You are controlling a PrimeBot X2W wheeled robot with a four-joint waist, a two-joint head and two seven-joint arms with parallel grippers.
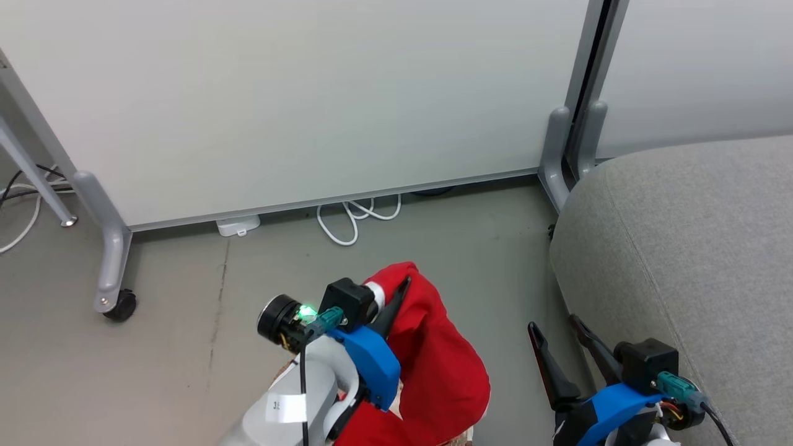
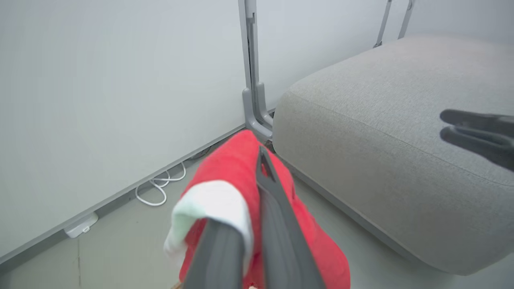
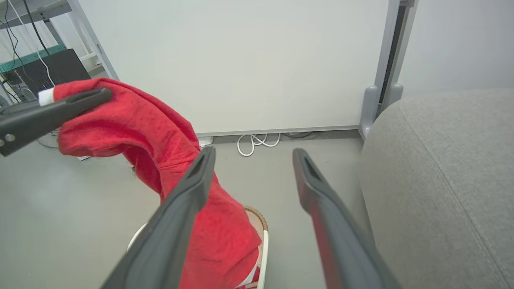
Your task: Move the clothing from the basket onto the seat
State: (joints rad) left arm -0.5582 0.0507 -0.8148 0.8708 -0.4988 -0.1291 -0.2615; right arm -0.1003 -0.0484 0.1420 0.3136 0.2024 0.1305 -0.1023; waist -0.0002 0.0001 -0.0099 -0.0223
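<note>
My left gripper is shut on a red garment, holding it up above the floor. White trim folds over one finger, and the fabric hangs down into the basket, whose brown rim and white handle peek out below. The grey seat lies to the right, apart from the red garment. My right gripper stands open and empty beside the seat's left edge. From the right wrist, that right gripper frames bare floor, with the red garment to its left.
White partition panels on grey legs stand behind, one with a black caster. White cables and a small white adapter lie at the panel's foot. Grey floor stretches between the basket, the panels and the seat.
</note>
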